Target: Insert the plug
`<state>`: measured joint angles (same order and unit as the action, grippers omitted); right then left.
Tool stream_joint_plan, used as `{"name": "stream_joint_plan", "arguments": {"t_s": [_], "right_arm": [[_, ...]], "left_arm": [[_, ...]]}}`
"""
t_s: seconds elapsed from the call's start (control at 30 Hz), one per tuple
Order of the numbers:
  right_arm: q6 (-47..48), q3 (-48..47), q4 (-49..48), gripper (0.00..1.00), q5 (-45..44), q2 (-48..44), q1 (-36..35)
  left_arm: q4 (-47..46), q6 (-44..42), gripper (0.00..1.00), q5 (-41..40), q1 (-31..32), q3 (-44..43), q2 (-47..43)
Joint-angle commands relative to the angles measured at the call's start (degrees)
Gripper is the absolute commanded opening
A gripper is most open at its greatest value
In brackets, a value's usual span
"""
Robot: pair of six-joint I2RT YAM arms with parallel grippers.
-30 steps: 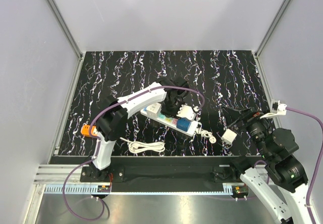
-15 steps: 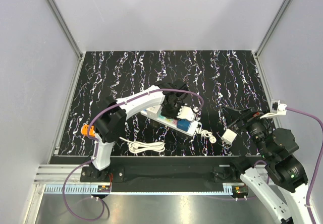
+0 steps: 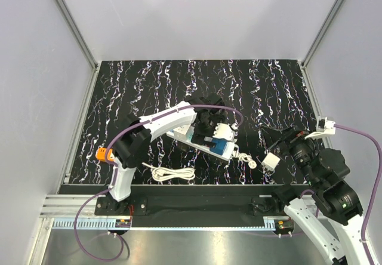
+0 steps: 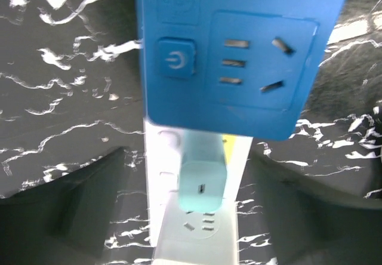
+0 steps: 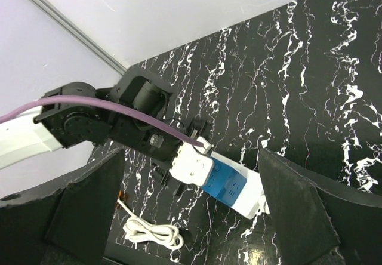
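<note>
The royal-blue plug (image 4: 239, 56) sits on the white power strip (image 4: 194, 235), its socket face and power button toward the left wrist camera. My left gripper (image 4: 197, 217) is open, its dark fingers (image 4: 71, 211) wide on either side of the strip and touching nothing. From above, the plug (image 3: 222, 147) stands near the strip's right end, just past my left gripper (image 3: 209, 135). My right gripper (image 3: 276, 141) hovers open to the right of the strip, holding nothing. In the right wrist view the plug (image 5: 225, 184) shows between the open fingers (image 5: 77, 211).
A pale teal cube (image 4: 203, 184) is plugged into the strip behind the plug. A coiled white cord (image 3: 170, 172) lies near the front edge, leading to an orange socket block (image 3: 105, 154) at the left. The strip's own white plug (image 3: 251, 164) lies to its right.
My left gripper has opened and let go of the pale teal cube, which stays on the strip. The wrist has moved slightly toward the right. The right arm has barely moved.
</note>
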<state>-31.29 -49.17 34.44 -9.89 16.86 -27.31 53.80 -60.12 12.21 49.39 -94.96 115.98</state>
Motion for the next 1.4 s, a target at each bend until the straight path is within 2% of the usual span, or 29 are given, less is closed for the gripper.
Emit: {"name": "stream_joint_plan", "arguments": {"t_s": [0.0, 0.2, 0.3, 0.33, 0.37, 0.4, 0.43, 0.47, 0.5, 0.53, 0.6, 0.7, 0.73, 0.77, 0.8, 0.83, 0.87, 0.9, 0.97, 1.0, 1.07, 1.1, 1.2, 1.3, 1.37], "right_arm": [[-1.0, -0.5, 0.3, 1.00, 0.0, 1.5, 0.1], [-2.9, 0.7, 2.7, 1.00, 3.4, 7.5, 0.1], [-3.6, 0.6, 2.7, 0.88, 9.1, 12.9, 0.1], [-3.7, 0.6, 2.7, 0.83, 10.1, 16.4, 0.1], [-3.9, 0.7, 2.3, 0.70, 14.6, 18.4, 0.1], [-4.1, 1.2, 0.9, 0.63, 16.7, 22.1, 0.1], [-4.4, 1.6, -0.4, 0.56, 19.2, 23.8, 0.1], [-4.8, 2.1, -2.0, 0.42, 21.4, 25.3, 0.0], [-6.2, 3.0, -5.3, 0.35, 24.3, 27.8, -0.3], [-6.9, 3.4, -7.0, 0.29, 24.7, 28.6, -0.9], [-7.4, 3.6, -10.6, 0.22, 22.3, 29.8, -3.7], [-7.0, 1.5, -13.2, 0.19, 20.4, 36.3, -8.3], [-6.9, 0.8, -13.6, 0.19, 19.7, 38.2, -10.0], [-6.6, 0.1, -13.9, 0.19, 18.6, 40.4, -11.5], [-6.2, -1.3, -14.3, 0.19, 16.9, 44.8, -14.5], [-6.1, -1.9, -14.6, 0.19, 16.5, 46.9, -15.7], [-5.9, -2.5, -15.1, 0.19, 16.2, 48.9, -16.5], [-5.8, -2.9, -16.4, 0.19, 15.8, 52.3, -17.5], [-5.2, -3.2, -18.6, 0.21, 15.3, 55.1, -19.1], [-4.3, -2.9, -22.3, 0.22, 16.1, 57.6, -19.4], [-1.9, -1.3, -26.6, 0.23, 16.7, 60.3, -20.1], [-0.8, -0.9, -29.6, 0.23, 16.9, 63.0, -20.1], [1.0, -2.1, -32.3, 0.22, 17.4, 68.5, -20.5], [2.4, -3.3, -33.9, 0.21, 16.5, 73.8, -20.7], [2.8, -3.8, -33.8, 0.21, 15.3, 76.5, -20.8]], "left_arm": [[-1.8, 0.9, 0.99, -1.7, -0.7, -4.1, -5.1], [-4.1, 3.9, 0.99, -1.9, -2.4, -5.2, -10.1], [-9.0, 8.7, 0.99, -2.0, -4.5, -0.4, -15.2], [-12.9, 12.3, 0.99, -1.9, -5.1, 1.2, -18.6], [-15.7, 15.3, 0.99, -2.5, -6.8, 3.1, -20.3], [-19.0, 23.7, 0.99, -4.2, -8.0, 6.8, -24.1], [-24.1, 28.2, 0.99, -4.3, -9.5, 8.4, -25.9], [-25.1, 32.4, 0.99, -3.6, -13.6, 9.3, -27.5], [-26.1, 37.2, 0.99, -4.2, -15.7, 10.3, -29.8], [-26.9, 47.0, 0.99, -6.2, -17.7, 10.2, -30.5], [-25.9, 52.6, 0.99, -8.2, -23.5, 10.1, -31.6], [-28.0, 64.7, 0.99, -13.8, -30.0, 13.2, -35.3], [-27.6, 74.3, 0.99, -14.1, -31.9, 13.6, -35.6], [-27.3, 77.1, 0.99, -10.7, -37.8, 13.8, -35.7], [-27.3, 79.7, 0.99, -2.4, -41.2, 14.7, -34.9], [-27.3, 86.2, 0.99, 1.6, -44.3, 15.1, -34.1], [-27.3, 88.6, 0.99, 7.0, -50.0, 15.7, -32.8], [-27.8, 89.8, 0.99, 19.0, -52.8, 16.1, -29.1], [-27.0, 91.4, 0.99, 26.9, -56.3, 16.1, -25.1], [-26.2, 91.7, 0.99, 27.3, -57.2, 17.3, -23.5], [-27.1, 92.8, 0.99, 22.6, -59.2, 20.6, -24.7], [-27.7, 92.5, 0.99, 16.0, -59.4, 23.8, -27.4], [-27.8, 89.6, 0.99, 5.7, -59.4, 26.9, -31.7], [-27.2, 89.7, 0.99, -1.0, -59.7, 28.4, -33.5], [-25.9, 88.9, 0.99, -1.5, -59.8, 28.6, -33.8]]}}
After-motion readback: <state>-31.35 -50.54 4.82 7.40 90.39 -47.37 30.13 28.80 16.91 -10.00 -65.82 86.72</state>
